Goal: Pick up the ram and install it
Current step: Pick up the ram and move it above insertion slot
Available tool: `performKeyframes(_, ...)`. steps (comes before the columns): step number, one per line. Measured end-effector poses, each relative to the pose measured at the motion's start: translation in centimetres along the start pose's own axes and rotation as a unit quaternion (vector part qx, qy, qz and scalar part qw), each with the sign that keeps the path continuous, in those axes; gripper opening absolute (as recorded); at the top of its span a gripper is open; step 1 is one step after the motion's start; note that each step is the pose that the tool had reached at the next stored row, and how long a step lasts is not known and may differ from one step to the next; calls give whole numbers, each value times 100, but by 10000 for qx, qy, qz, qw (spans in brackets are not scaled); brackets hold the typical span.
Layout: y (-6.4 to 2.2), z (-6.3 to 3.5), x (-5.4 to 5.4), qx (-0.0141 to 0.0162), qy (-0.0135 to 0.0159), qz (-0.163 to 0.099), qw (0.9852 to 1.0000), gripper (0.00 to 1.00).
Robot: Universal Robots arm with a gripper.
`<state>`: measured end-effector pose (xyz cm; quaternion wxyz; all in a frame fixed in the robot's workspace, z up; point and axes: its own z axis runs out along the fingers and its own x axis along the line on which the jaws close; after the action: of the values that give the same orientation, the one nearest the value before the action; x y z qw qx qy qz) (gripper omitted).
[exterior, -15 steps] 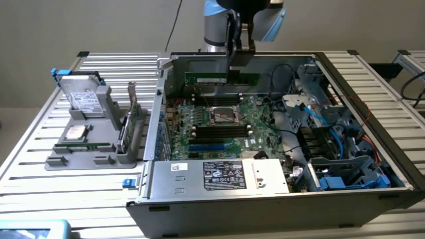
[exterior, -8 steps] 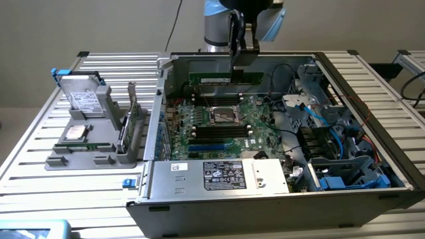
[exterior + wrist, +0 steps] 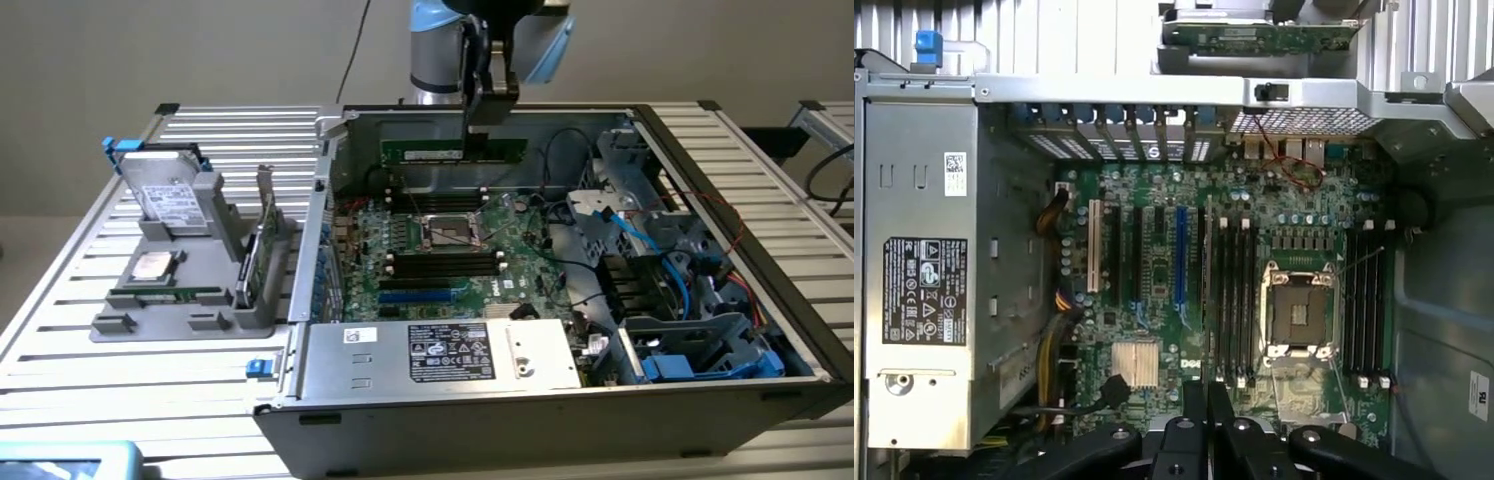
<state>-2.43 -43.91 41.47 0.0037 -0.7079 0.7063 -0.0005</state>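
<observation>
The ram [image 3: 434, 153], a long thin green stick, hangs level above the rear of the open computer case [image 3: 747, 300], just over the motherboard's [image 3: 441, 250] far edge. My gripper [image 3: 482, 138] is shut on it from above, near the stick's middle, a little to the exterior view's right. Black memory slots [image 3: 447, 265] run across the board in front of the processor socket [image 3: 454, 232], and more lie behind it. In the wrist view my dark fingers [image 3: 1195, 415] stand pressed together over the motherboard [image 3: 1154, 300], with the memory slots [image 3: 1229, 300] beside the socket [image 3: 1299, 310].
A grey holder [image 3: 187, 300] at the exterior view's left carries a silver hard drive [image 3: 167, 195], an upright green expansion card [image 3: 267, 235] and a small chip. The power supply [image 3: 441, 350] fills the case's near side. A drive cage with blue cables [image 3: 694, 350] crowds the right.
</observation>
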Motion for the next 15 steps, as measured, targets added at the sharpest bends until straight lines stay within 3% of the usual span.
performKeyframes(5,-1,16,-185,4,37,-1,10000,13)
performKeyframes(10,-2,67,-385,4,96,-1,10000,13)
performKeyframes(15,-3,92,-407,4,110,-2,9999,13)
